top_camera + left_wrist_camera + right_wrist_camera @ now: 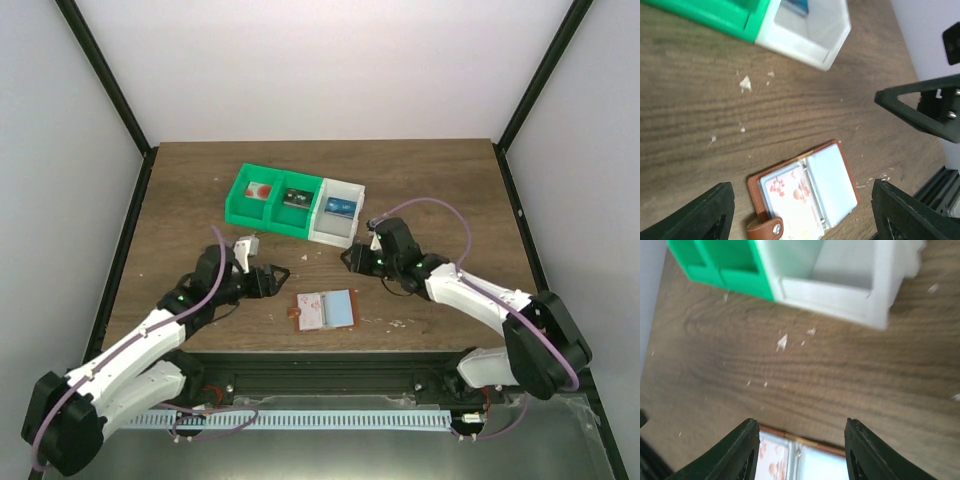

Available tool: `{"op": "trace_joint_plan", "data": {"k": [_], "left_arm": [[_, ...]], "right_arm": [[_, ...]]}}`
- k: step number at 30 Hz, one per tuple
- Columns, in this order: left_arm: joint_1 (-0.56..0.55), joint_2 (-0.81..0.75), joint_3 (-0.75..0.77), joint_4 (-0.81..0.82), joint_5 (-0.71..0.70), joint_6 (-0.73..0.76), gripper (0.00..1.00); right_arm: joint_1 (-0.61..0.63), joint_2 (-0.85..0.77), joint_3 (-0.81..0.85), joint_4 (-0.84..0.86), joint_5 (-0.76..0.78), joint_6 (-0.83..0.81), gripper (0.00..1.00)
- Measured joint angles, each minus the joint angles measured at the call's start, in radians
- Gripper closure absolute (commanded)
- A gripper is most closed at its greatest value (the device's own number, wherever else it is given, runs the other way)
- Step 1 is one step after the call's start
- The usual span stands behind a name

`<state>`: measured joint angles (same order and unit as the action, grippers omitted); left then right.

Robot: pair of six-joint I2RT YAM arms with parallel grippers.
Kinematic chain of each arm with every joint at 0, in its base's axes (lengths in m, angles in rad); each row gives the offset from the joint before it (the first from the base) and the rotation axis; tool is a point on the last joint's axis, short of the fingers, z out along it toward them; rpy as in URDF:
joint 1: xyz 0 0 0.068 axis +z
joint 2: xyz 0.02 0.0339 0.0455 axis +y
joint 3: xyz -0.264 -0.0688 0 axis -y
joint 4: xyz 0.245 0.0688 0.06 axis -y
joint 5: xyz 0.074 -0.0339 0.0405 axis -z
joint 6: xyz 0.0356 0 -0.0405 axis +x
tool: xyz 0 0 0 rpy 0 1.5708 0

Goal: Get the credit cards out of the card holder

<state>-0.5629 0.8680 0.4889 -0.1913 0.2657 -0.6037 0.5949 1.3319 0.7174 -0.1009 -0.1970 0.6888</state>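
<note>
wallet (326,309): lying open and flat on the table (190,200), around 6 o'clock on the tabletop and close to the near edge. It has a reddish-brown leather rim and pale grey-blue pockets inside, with the fold running down the middle.
snap tab (765,230): a little brown strap with a metal snap, poking out from the wallet's left half.
pink card (789,192): still tucked in the left pocket. It's whitish-pink with small red flower-ish prints. The right pocket only shows plain pale blue, so I can't tell if anything's in it.
left claw (273,281): at roughly 10 o'clock from the wallet, just beside it and not touching. The fingers are spread wide with nothing between them. In its own camera the wallet sits low down between the two fingers.
right claw (351,262): at about 1 o'clock from the wallet, near it but apart. It's only partly open and holding nothing. Its camera just catches the wallet's far edge between the fingers.
crumbs (745,83): pale bits scattered on the wood between the wallet and the bin.
bin (232,208): at 12 o'clock from the wallet and well apart from it, sitting a bit skewed. It has two green compartments plus a white one on the right end.
blue card (340,208): lying in the white compartment.
other bin stuff: the left green compartment holds something white with red on it and the middle one holds something dark. Both are too small to make out.
</note>
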Motion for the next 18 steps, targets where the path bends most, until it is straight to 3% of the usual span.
{"op": "trace_joint_plan", "data": {"k": [9, 18], "left_arm": [[0.0, 0.077, -0.098, 0.134, 0.042, -0.114, 0.36], [0.0, 0.154, -0.212, 0.351, 0.18, -0.214, 0.36]], "right_arm": [[0.123, -0.018, -0.078, 0.081, -0.052, 0.004, 0.62], [0.205, 0.029, -0.093, 0.131, -0.062, 0.039, 0.67]]}}
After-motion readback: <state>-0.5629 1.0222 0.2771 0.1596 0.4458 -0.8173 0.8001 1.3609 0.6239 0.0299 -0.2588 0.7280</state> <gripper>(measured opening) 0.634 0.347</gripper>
